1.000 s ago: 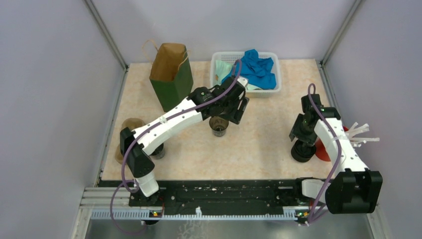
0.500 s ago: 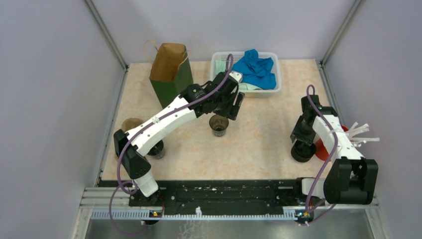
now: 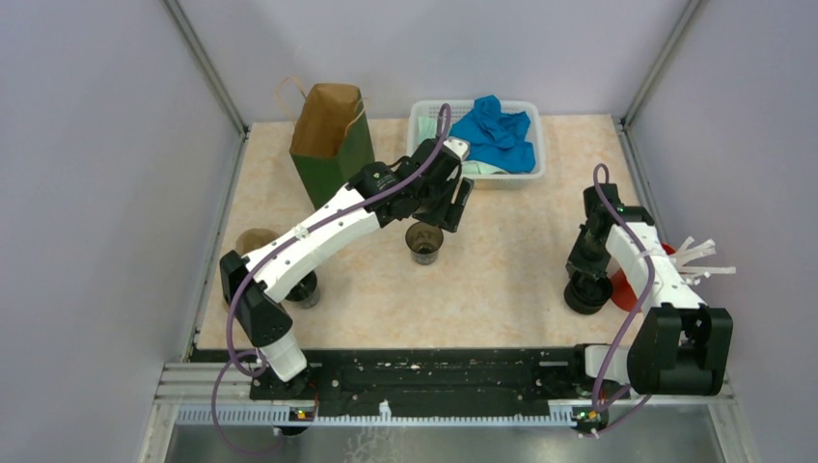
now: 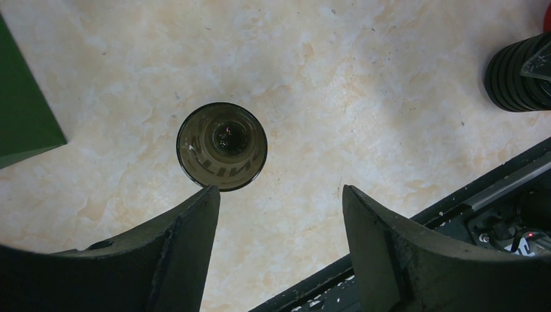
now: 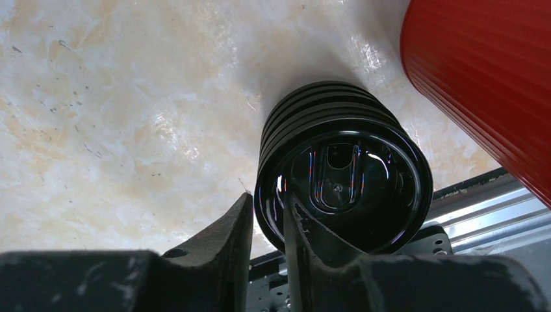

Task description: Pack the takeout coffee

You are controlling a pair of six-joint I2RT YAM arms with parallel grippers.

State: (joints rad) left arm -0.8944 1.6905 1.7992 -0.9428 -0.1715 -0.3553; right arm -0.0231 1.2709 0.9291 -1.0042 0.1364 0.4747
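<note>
Closing the right gripper on the rim of the top lid of a stack of black lids at the worktop's right edge, just beside the red cup, apparently securing it for lifting; holding the left gripper spread above the open cup mid-worktop, apparently idle.

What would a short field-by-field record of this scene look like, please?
left tool: open, above the open cup, nothing between its fingers
open cup: upright, no lid, mid-table
right tool: fingers either side of the top lid's rim, narrow gap; contact unclear
top lid: on a black ridged stack beside the red cup
green bag: upright, far left
white basket: far side, holds blue cloth
tan tray: left edge, partly hidden
</note>
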